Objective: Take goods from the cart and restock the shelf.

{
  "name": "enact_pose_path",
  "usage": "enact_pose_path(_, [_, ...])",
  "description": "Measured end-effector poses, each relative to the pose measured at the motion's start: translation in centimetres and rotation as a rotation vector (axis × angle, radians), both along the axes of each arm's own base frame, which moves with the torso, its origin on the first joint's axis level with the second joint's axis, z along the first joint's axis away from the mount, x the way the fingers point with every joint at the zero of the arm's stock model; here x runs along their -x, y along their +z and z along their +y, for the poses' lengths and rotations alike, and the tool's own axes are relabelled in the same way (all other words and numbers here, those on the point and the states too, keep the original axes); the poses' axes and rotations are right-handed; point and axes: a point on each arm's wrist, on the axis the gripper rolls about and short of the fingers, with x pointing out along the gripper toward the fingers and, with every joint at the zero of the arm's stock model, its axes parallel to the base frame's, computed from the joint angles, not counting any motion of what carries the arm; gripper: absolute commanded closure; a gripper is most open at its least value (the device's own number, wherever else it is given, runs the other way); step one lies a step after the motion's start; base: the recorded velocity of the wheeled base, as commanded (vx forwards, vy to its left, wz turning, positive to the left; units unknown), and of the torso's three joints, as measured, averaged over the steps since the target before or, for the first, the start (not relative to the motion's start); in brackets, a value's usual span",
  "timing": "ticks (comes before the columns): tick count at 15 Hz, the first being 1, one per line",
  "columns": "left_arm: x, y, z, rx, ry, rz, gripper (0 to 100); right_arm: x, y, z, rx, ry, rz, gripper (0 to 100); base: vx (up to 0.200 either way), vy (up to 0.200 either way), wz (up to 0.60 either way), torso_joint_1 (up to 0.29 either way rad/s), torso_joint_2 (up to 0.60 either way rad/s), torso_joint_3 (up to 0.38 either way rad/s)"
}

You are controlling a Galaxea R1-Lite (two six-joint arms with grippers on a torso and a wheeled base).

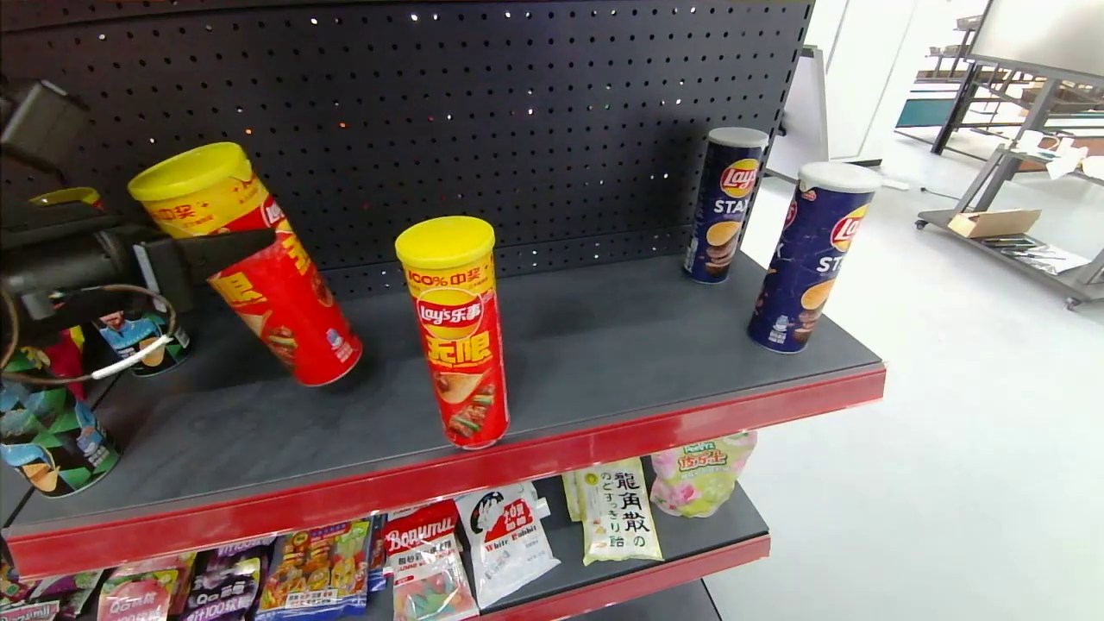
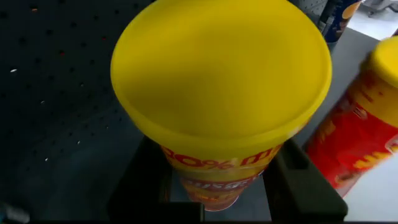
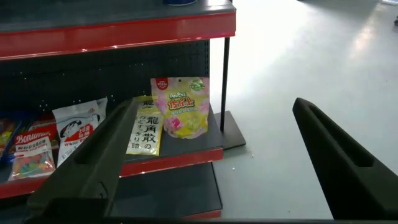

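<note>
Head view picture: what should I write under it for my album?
The left gripper holds a tilted red can beside an upright red can on the shelf.

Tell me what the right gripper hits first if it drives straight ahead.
Probably the pink and green bag on the lower shelf; the open right gripper points about there, though depth is unclear.
</note>
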Motion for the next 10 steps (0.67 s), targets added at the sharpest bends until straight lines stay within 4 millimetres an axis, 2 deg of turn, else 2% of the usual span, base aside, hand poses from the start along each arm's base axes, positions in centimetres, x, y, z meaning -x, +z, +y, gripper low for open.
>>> enact_pose_path(4, [-5.3,0.5,-2.0,0.002,-0.073,0.000,100,0.0,0.0,0.0,0.000,0.000,0.000,0,0.000,0.000,0.00,0.000,0.00,0.000])
enact_pose_path(6, [-7.5,0.7,-3.8,0.004,-0.122,-0.009,100,0.0,0.0,0.0,0.000,-0.001,0.000,0,0.000,0.000,0.00,0.000,0.00,0.000])
enact_pose_path(10, [-10.3,-0.6,-6.7,-0.001,-0.196,0.021,100,0.0,0.0,0.0,0.000,-0.001,0.000,0,0.000,0.000,0.00,0.000,0.00,0.000])
